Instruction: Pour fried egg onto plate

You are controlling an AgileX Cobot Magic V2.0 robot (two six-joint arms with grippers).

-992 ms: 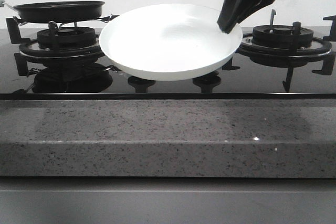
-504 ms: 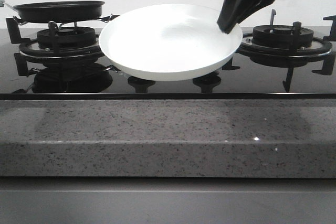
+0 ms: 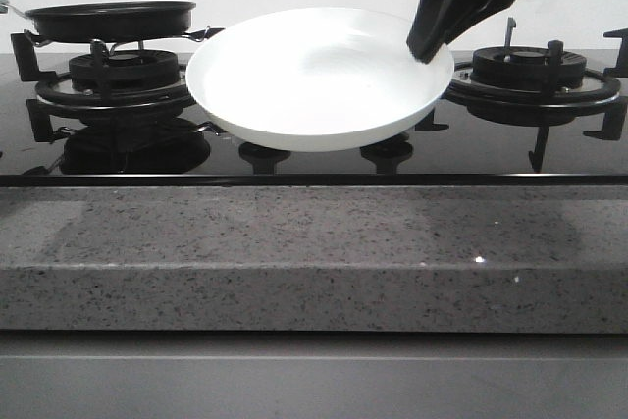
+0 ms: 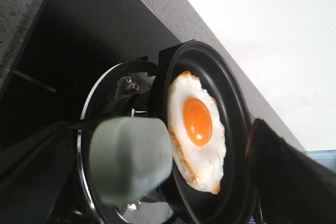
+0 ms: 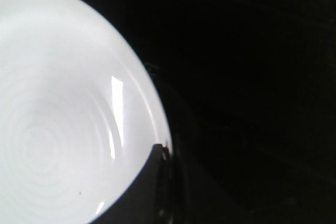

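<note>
The fried egg (image 4: 197, 129), white with browned edges and an orange yolk, lies in the black frying pan (image 4: 236, 103). The pan sits on the left burner in the front view (image 3: 110, 19), where the egg is hidden by the pan's wall. My left gripper (image 4: 157, 192) is open, its dark fingers (image 4: 286, 177) wide apart on either side of the pan's grey handle end (image 4: 128, 158). My right gripper (image 3: 432, 38) is shut on the far right rim of the white plate (image 3: 314, 76). It holds the plate above the hob's middle, tilted toward the camera. The plate (image 5: 58, 119) is bare.
The black glass hob (image 3: 314, 159) has a left burner grate (image 3: 108, 85) under the pan and a right burner grate (image 3: 535, 80). A speckled grey stone counter edge (image 3: 314, 252) runs along the front. A white wall stands behind.
A small dark part has come into the front view's top left corner. The plate, the pan and the right gripper have stayed where they were.
</note>
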